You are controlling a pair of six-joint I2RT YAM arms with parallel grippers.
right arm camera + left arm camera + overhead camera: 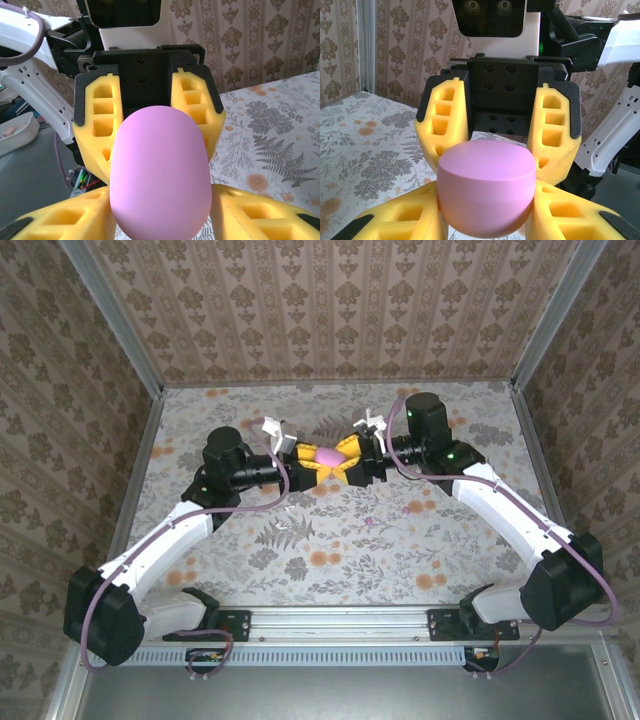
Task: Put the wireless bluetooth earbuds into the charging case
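Left end effector (pixel 305 465) clamps the pink charging case (pixel 328 457) from its left side, held up over the bench (pixel 300 550). My right end effector (pixel 351 462) pinches the opposite side. The lid seam looks closed. A pinkish speck, possibly an earbud (pixel 408 508), lies on the bench near-right of the case, closest to my right arm.

My top camera looks steeply down at the bench (pixel 330 535) from above and behind my bases. Each wrist camera sits close behind its gripper, facing the opposing one. All views share the charging case (pixel 328 456) between left gripper (pixel 306 462) and right gripper (pixel 352 462).
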